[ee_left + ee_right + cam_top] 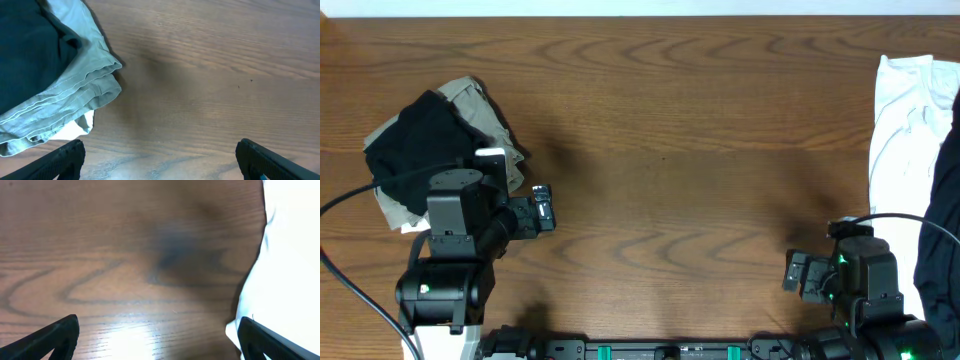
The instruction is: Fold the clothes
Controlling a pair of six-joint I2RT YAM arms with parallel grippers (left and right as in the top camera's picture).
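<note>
Waiting over the brown wooden table point(670, 130), your left gripper point(160, 150) and right gripper point(159, 326) gape wide, holding nothing.
The black and olive-grey fabric stack point(435, 140) lies left, apparently set aside; the rumpled white cloth garment point(905, 120) waits right, likely next.

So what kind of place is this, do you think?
Probably a robot test bench rather than a home: a left arm and right arm set at a wood-grain table, with stacked clothes and a white garment at its ends.
</note>
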